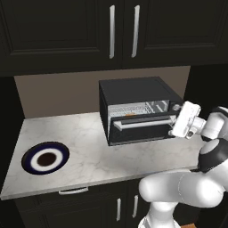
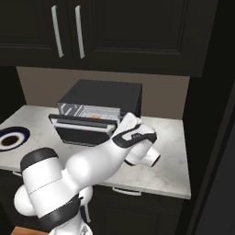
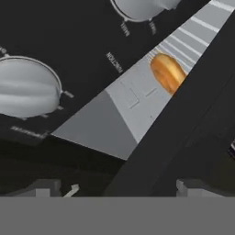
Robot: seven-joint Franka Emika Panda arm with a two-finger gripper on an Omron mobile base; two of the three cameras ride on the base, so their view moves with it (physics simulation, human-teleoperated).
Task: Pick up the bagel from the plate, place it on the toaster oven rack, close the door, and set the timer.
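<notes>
My tool's fingertips (image 3: 50, 187) are spread, empty, just short of the knobs (image 3: 27, 87). Bagel (image 3: 167, 72) sits inside on the rack (image 3: 137, 96); I'd push the ajar door (image 1: 144, 127) fully shut first.

One bagel (image 3: 168, 72), one plate (image 1: 45, 158), two knobs (image 3: 25, 87), one door (image 1: 142, 126).

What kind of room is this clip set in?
A rendered home kitchen, most likely: a marble-look counter carries a black toaster oven and a plate, with dark cabinets above.
</notes>
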